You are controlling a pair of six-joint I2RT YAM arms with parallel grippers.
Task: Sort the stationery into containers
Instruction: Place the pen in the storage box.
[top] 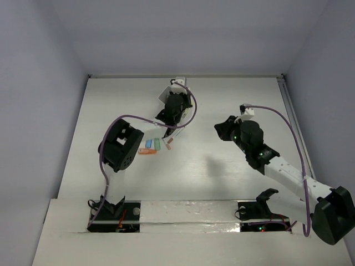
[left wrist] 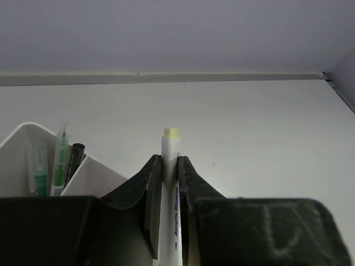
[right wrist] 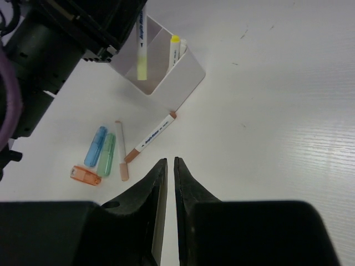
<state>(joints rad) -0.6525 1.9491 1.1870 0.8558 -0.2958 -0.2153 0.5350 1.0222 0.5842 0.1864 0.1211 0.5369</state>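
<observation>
My left gripper (left wrist: 170, 162) is shut on a white marker with a yellow tip (left wrist: 171, 138). It holds the marker over the white divided box (left wrist: 22, 145), which holds green pens (left wrist: 58, 163) and a dark one. In the right wrist view the held marker (right wrist: 141, 52) hangs tip-down at the box (right wrist: 186, 77), beside a yellow-tipped marker (right wrist: 175, 49) standing inside. My right gripper (right wrist: 167, 162) is shut and empty above bare table. On the table lie a white marker with brown ends (right wrist: 150, 138), a thin peach pen (right wrist: 121, 158), and blue (right wrist: 95, 146), green (right wrist: 106, 155) and orange (right wrist: 85, 175) chunky pieces.
In the top view the box (top: 165, 93) stands at the back centre under the left gripper (top: 173, 111). The loose pieces (top: 151, 147) lie just in front of it. The right gripper (top: 222, 128) hovers right of centre. Walls close in the table at left, back and right.
</observation>
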